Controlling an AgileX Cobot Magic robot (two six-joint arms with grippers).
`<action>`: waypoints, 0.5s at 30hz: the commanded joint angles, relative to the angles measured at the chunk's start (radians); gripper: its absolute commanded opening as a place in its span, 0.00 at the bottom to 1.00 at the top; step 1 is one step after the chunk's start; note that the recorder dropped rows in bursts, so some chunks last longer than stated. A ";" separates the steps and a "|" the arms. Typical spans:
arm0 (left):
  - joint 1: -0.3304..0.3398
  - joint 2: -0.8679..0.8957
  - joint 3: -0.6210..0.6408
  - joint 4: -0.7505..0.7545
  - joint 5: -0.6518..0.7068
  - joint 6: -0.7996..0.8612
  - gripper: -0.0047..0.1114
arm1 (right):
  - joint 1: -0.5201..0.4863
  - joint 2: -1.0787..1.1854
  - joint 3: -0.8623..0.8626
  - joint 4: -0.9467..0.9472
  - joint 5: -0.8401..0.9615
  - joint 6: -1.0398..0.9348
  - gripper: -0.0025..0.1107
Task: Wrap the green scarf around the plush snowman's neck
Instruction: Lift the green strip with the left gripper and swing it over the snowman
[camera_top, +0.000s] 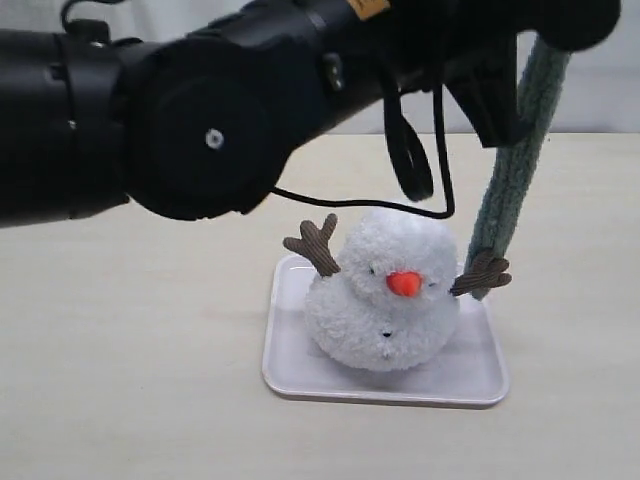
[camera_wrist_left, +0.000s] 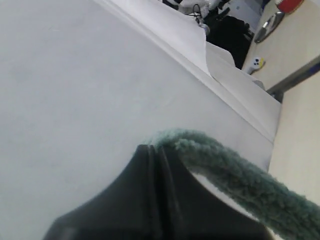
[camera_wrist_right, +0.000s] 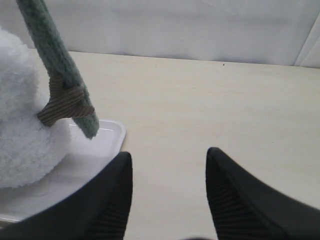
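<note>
On the left of the exterior view, the bulky black left arm (camera_top: 200, 130) fills the upper frame and reaches across to the right, hiding the backdrop behind it. Below it, the pale table (camera_top: 120, 350) lies bare up to the tray's edge. A thin black cable (camera_top: 440, 150) loops down from the arm and hangs just above the toy's head.

In the middle, the plush snowman (camera_top: 385, 300) sits upright on a white tray (camera_top: 290, 370), its orange nose towards us. Bare tray rim shows on every side.

To the right, the green scarf (camera_top: 515, 160) hangs slanting from the top of the frame, its free end beside the snowman's brown arm (camera_top: 482, 272). It seems to brush that arm, though we cannot be sure. None of it lies round the neck.

The left gripper (camera_wrist_left: 156, 150) is clenched on the scarf's upper end. The right gripper (camera_wrist_right: 169, 155) stands wide apart, holding nothing, well above the table and short of the tray.
</note>
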 joint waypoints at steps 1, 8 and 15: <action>-0.005 -0.068 -0.001 -0.102 -0.026 0.003 0.04 | -0.004 -0.005 0.002 0.006 -0.005 0.001 0.42; -0.022 -0.163 -0.001 -0.128 0.091 0.003 0.04 | -0.004 -0.005 0.002 0.006 -0.005 0.001 0.42; -0.040 -0.218 -0.001 -0.126 0.255 0.000 0.04 | -0.004 -0.005 0.002 0.006 -0.005 0.001 0.42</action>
